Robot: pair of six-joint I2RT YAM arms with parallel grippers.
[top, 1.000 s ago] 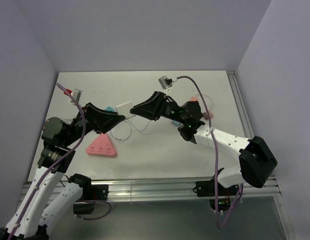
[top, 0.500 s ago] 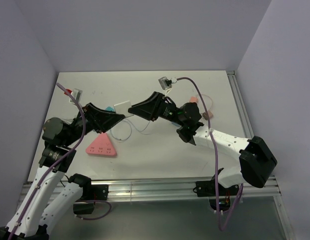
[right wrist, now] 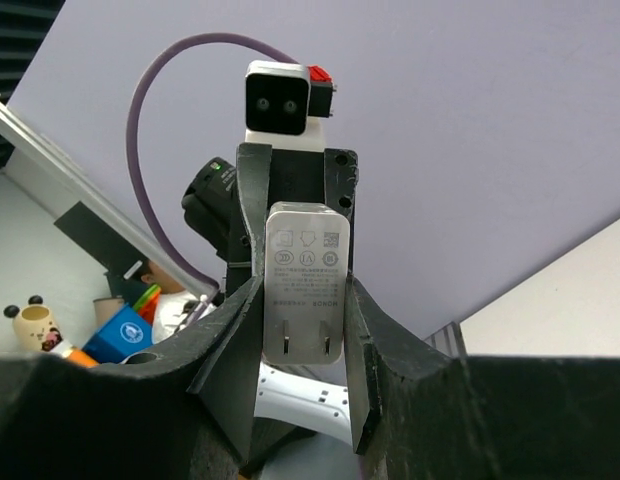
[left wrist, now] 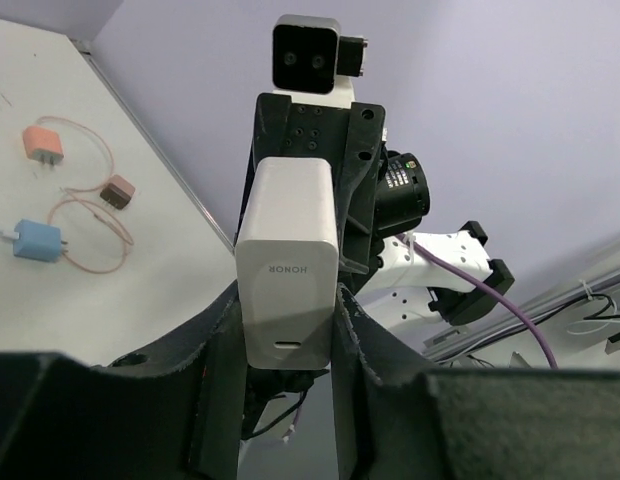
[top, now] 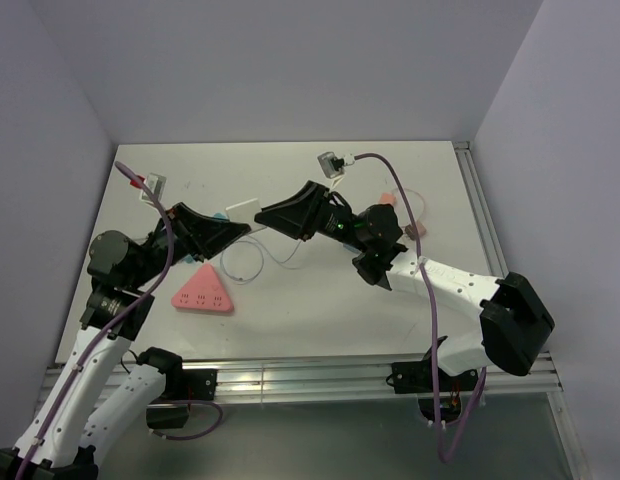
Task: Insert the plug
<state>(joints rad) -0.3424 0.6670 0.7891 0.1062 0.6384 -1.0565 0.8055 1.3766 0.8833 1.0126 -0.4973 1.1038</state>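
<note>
A white charger plug (top: 244, 210) hangs in the air above the table, held from both sides. My left gripper (top: 238, 233) is shut on it; in the left wrist view (left wrist: 287, 320) the charger (left wrist: 287, 270) shows its port end between the fingers. My right gripper (top: 266, 215) is shut on it too; in the right wrist view (right wrist: 305, 300) the charger (right wrist: 305, 290) shows its two prongs. The pink triangular power strip (top: 201, 292) lies flat on the table, below and left of the grippers. A thin white cable (top: 246, 263) loops beside it.
A pink charger (top: 388, 198) and a brown plug (top: 413, 232) with thin cords lie behind the right arm. A blue power strip peeks out under the left gripper. The left wrist view shows pink (left wrist: 40, 143), brown (left wrist: 118, 190) and blue (left wrist: 37, 240) chargers.
Both grippers and the white charger between them have barely moved. The right is still closed on it; the left has only just closed.
</note>
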